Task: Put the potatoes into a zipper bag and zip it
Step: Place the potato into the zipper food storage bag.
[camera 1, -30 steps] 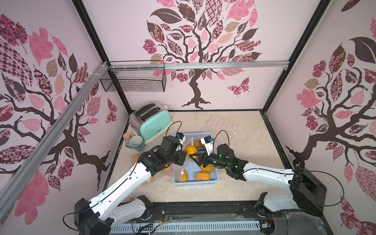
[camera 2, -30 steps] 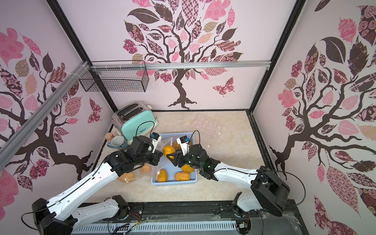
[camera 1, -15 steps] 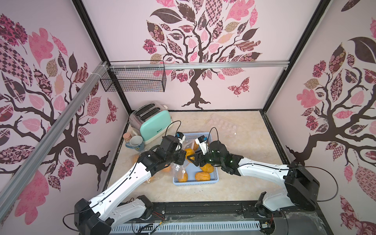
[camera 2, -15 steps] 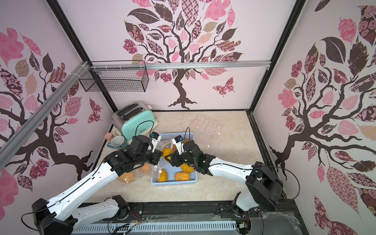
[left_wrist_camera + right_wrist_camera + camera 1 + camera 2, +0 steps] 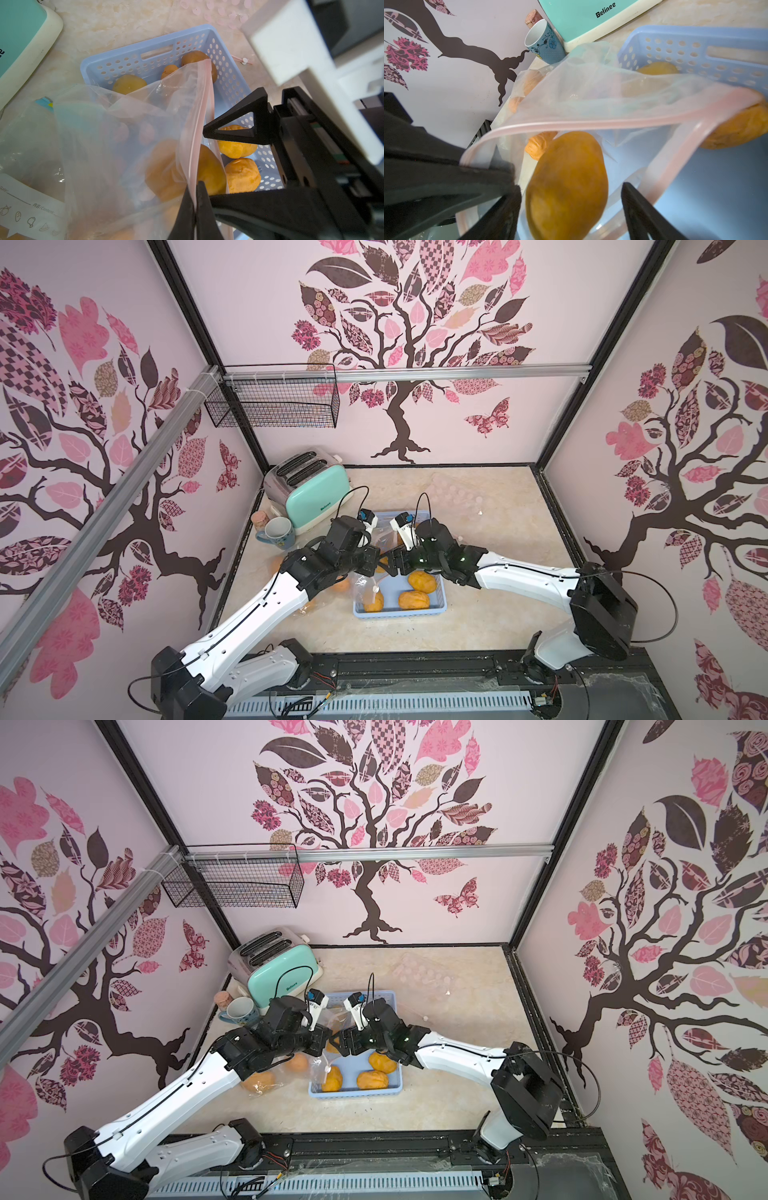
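Observation:
In the left wrist view my left gripper (image 5: 195, 185) is shut on the pink zip rim of the clear zipper bag (image 5: 124, 135), holding its mouth up over the blue basket (image 5: 228, 83). My right gripper (image 5: 571, 187) is open at the bag's mouth. An orange potato (image 5: 571, 158) sits loose between its fingers, a gap on each side. Several more potatoes lie in the basket (image 5: 440, 608), such as one (image 5: 422, 581) and another (image 5: 413, 600). Others show through the bag (image 5: 291, 1071) beside the basket, for instance a potato (image 5: 258, 1080).
A mint toaster (image 5: 309, 489) and a mug (image 5: 277, 533) stand at the back left. Another clear bag with pink dots (image 5: 457, 497) lies behind the basket. A wire basket (image 5: 274, 400) hangs on the wall. Walls close in on three sides.
My right gripper has carried the potato left to the bag's mouth, and its jaws have spread off it. The left gripper has kept its hold on the rim.

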Controlling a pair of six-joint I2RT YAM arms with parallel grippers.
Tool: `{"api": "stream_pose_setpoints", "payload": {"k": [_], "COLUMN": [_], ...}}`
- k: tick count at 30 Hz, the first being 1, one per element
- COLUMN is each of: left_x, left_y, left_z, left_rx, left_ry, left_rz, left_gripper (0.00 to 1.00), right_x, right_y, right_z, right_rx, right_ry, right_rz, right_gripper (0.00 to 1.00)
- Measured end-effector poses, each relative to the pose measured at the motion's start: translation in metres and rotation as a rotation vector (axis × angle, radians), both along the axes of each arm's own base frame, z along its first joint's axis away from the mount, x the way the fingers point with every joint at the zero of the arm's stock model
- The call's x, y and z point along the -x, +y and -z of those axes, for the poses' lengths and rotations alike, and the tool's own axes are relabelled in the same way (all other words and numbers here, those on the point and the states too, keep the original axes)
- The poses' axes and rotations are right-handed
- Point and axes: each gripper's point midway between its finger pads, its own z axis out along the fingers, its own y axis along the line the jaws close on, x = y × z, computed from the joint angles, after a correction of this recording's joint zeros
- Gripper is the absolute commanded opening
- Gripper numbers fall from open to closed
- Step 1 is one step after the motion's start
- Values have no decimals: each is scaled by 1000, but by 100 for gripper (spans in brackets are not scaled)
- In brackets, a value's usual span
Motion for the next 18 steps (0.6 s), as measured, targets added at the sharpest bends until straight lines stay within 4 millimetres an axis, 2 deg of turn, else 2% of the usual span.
{"api": "stream_pose_setpoints", "payload": {"k": [6, 15, 18], "left_x": [1, 0, 1], "left_y": [1, 7, 15], "left_z": [0, -4, -12], "left_rx": [1, -13, -8], "left_ry": [-3, -25, -61], "left_rz": [-1, -21, -45], "left_gripper": [0, 0, 0], "right_x": [5, 19, 16], "right_y": [-6, -33, -45], "right_z": [-6, -44, -45], "right_rx": [-5, -72, -72], "right_ry": [-27, -193, -247], "right_rz": [-10, -12, 33], "right_gripper": [81, 78, 77]}}
